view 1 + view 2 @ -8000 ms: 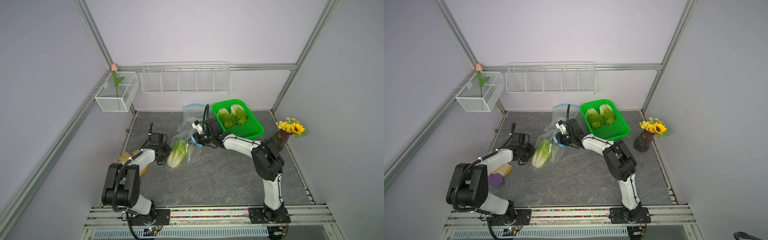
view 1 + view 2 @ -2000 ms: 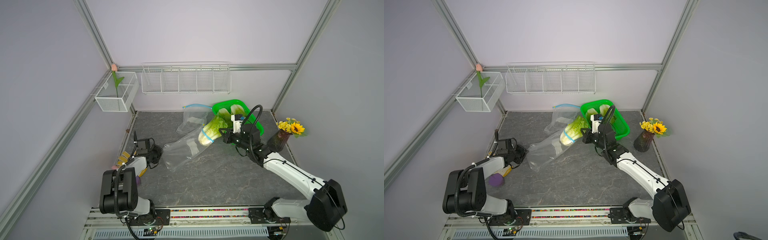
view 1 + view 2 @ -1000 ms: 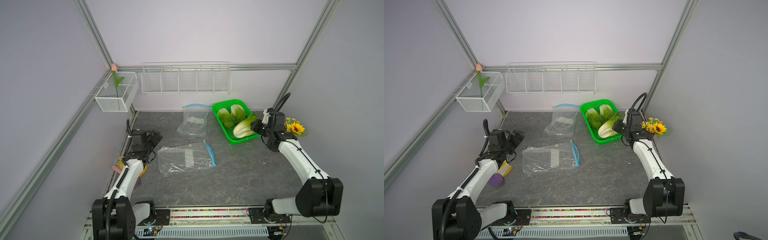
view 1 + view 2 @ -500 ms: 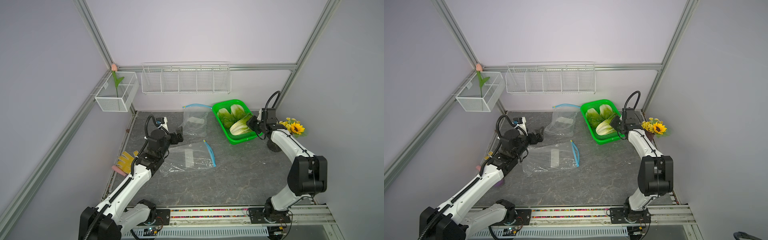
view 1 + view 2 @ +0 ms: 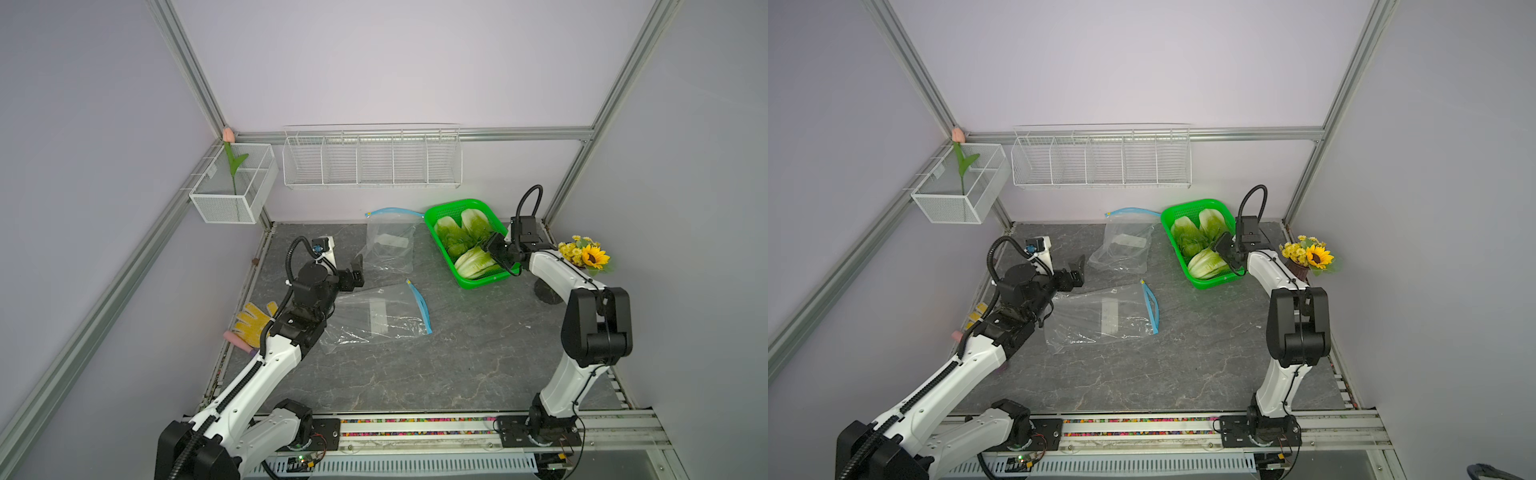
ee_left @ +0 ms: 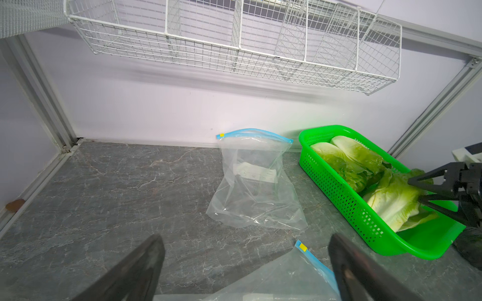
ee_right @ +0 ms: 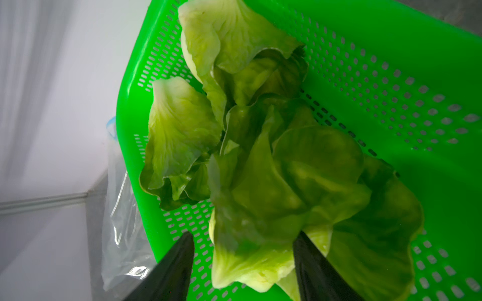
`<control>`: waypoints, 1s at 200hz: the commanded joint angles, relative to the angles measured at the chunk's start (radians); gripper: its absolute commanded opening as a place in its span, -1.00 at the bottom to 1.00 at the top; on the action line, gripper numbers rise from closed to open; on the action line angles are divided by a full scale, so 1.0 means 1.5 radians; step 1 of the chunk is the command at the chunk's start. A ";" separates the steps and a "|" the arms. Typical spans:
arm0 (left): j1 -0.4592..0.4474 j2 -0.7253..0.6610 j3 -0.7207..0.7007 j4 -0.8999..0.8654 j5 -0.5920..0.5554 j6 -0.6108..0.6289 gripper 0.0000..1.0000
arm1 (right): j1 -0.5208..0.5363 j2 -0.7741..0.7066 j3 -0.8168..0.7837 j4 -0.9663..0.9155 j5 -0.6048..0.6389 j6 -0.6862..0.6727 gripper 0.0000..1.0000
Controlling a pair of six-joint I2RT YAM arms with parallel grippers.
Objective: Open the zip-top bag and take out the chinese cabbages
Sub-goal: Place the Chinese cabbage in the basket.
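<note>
Here the right gripper [image 7: 243,234] reaches into the green basket [image 5: 484,283] with its jaws spread. The leafy end of the nearest cabbage [image 5: 473,262] lies between the two black fingers [image 7: 317,263]. One finger overlaps a leaf edge in the right wrist view, but I cannot tell whether it presses on it; nothing is pinched or lifted.

The left gripper [image 5: 356,270] hangs over the table [image 5: 415,374] with its jaws as wide apart as the wrist view shows. It is above the left edge of the near zip-top bag [image 5: 374,316] and holds nothing.

Counted, there are three chinese cabbages [image 6: 349,161], all lying in the one basket: two side by side at its far end, the third nearer the front. There are two clear zip-top bags with blue zip strips. The near one lies flat between the arms, and the far bag [image 5: 390,245] lies by the back wall just beside the basket; no cabbage shows in either.
</note>
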 commanded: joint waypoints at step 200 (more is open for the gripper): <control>0.150 -0.015 -0.237 0.131 -0.235 0.057 0.95 | 0.007 -0.442 -0.648 0.489 0.259 -0.460 0.77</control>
